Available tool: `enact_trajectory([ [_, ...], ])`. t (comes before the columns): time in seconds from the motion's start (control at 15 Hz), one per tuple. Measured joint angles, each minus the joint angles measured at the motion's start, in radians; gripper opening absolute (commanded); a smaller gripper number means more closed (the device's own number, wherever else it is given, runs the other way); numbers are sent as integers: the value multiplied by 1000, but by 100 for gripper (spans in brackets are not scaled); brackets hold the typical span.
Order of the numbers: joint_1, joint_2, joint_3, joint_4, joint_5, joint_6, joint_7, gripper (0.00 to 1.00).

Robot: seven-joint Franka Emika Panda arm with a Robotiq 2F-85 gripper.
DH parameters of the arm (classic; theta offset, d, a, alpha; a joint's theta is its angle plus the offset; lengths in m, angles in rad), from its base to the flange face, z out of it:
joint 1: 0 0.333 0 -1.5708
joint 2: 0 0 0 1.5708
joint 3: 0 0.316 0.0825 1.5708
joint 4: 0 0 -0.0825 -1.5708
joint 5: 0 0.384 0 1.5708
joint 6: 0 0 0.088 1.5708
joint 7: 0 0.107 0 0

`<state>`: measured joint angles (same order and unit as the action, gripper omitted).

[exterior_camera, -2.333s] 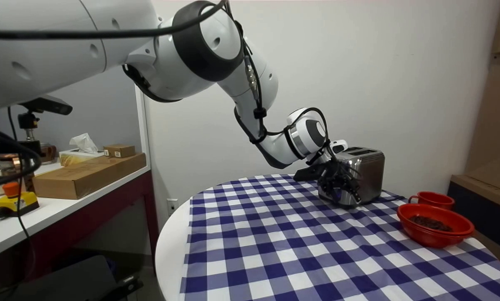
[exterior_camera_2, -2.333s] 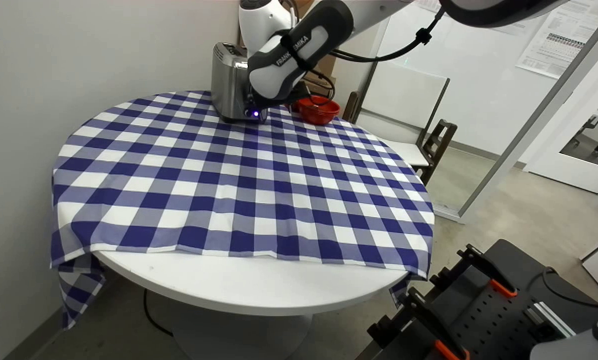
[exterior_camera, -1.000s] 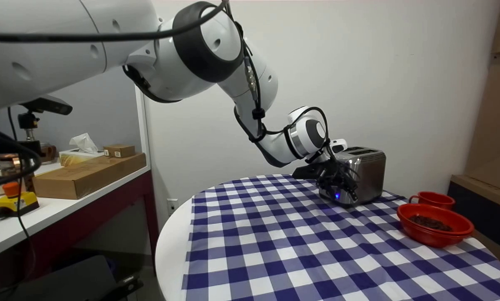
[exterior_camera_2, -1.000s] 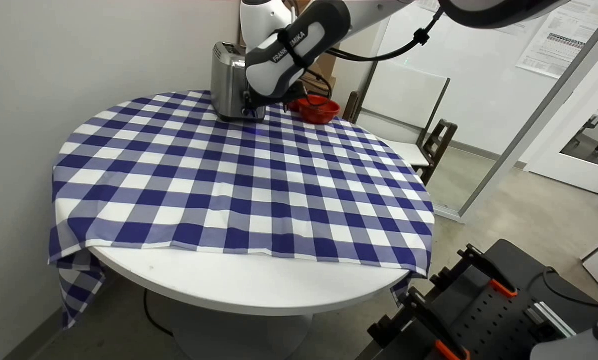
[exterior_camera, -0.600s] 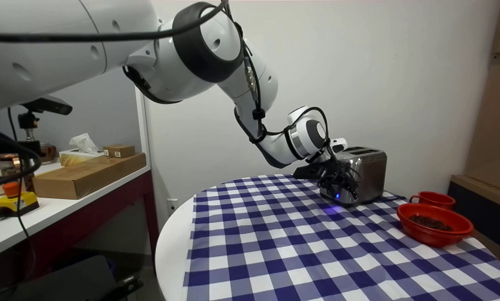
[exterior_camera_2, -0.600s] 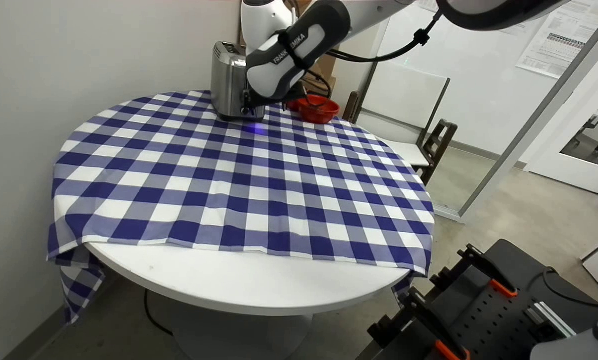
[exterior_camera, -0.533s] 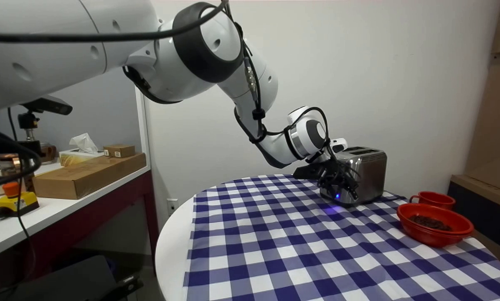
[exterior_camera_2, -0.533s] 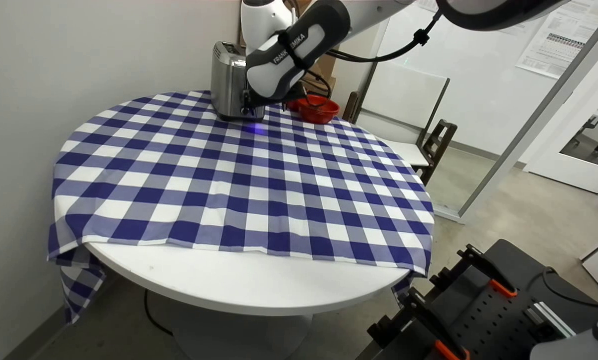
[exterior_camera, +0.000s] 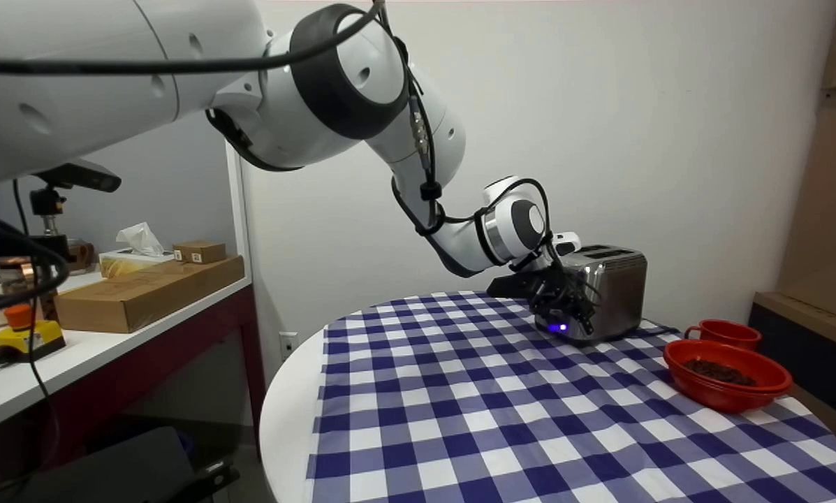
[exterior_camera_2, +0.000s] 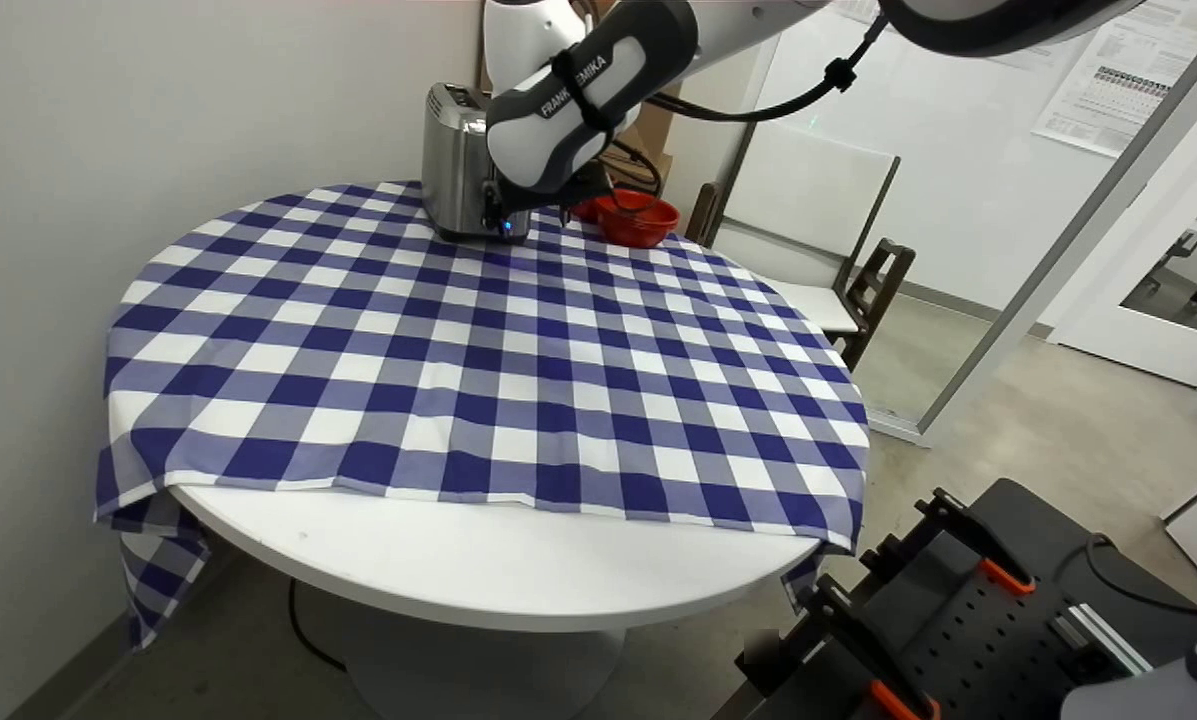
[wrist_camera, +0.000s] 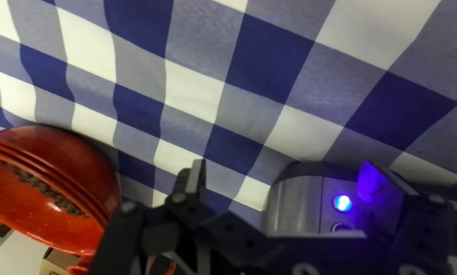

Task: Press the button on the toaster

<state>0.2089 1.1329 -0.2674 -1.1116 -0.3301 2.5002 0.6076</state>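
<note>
- Black two-fingered gripper point(wrist_camera: 283, 168) is found spread apart, nothing grasped.
- Boxy silver metal toaster point(exterior_camera: 620, 297) is located, upright, just past three o'clock in an exterior view.
- Its small, round, glowing button point(wrist_camera: 343, 203) is noted at four o'clock in the wrist view; one fingertip point(wrist_camera: 377, 191) is positioned near the button's two o'clock; contact is unconfirmed.
- Alignment for pressing is judged in hand.
- Fingertip should next be shifted toward eight o'clock, then pressed squarely inward.

In the wrist view the blurred tool point(wrist_camera: 284, 170) partly hides the toaster point(wrist_camera: 295, 204); the left edge crops a red bowl point(wrist_camera: 75, 164).
</note>
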Motion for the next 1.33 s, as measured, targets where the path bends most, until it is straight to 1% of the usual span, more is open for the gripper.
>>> enact_trajectory([
  [0.27, -5, 0, 7, 12, 16, -73, -45, 100],
  [0.6, -15, 0, 7, 43, 16, -151, -58, 100],
  [1.33, -17, 28, 8, 91, 16, -181, -58, 100],
])
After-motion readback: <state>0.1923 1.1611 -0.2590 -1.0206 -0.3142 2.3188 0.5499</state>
